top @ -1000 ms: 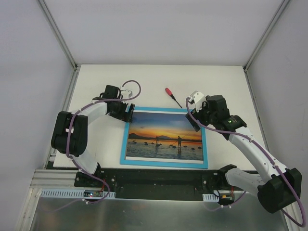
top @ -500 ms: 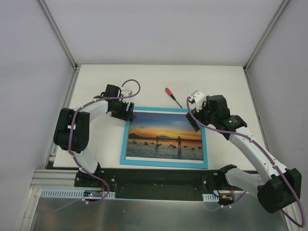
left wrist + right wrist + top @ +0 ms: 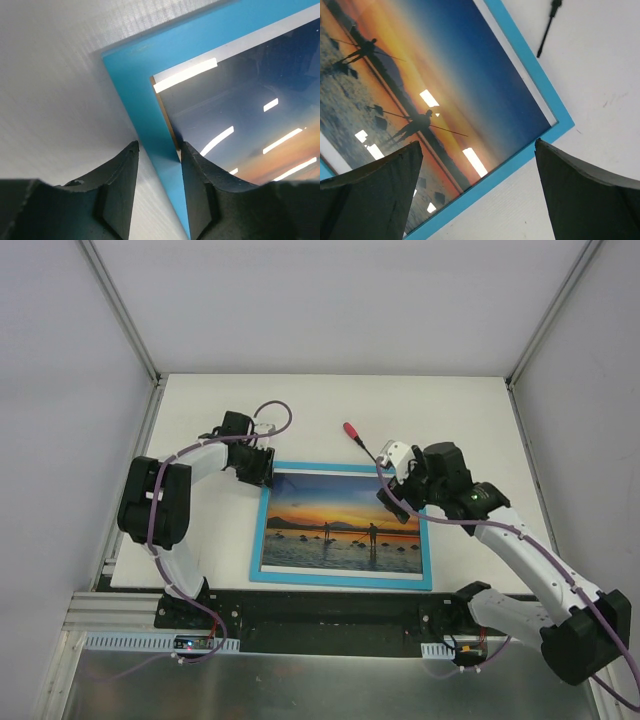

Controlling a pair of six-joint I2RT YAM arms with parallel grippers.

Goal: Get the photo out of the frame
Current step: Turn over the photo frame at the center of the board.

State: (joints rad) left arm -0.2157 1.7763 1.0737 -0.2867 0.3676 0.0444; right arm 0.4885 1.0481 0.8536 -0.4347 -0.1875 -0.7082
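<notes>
The white tabletop [image 3: 320, 410] lies under both pincers and carries everything. The frame [image 3: 340, 581] lies flat on it, turquoise front up, reaching from the left pincer [image 3: 262, 468] at its far left corner to the right pincer [image 3: 392, 495] at its far right corner. The photo [image 3: 340, 525] sits inside the frame behind the glazing, between the two pincers and nearer the arm bases than either.

In the left wrist view the left pincer [image 3: 159, 150] is set narrow. Its two dark fingers straddle the frame's [image 3: 135, 75] left border just short of the corner, one over bare tabletop, the other over the edge of the photo [image 3: 240, 110]. Whether they press on the border cannot be told.

The right pincer [image 3: 476, 145] is spread wide and holds nothing. The frame's [image 3: 555, 107] corner and the orange part of the photo [image 3: 420, 80] show between its fingers.

The red-handled screwdriver [image 3: 358, 438] lies on the tabletop just beyond the right pincer, apart from the frame.
</notes>
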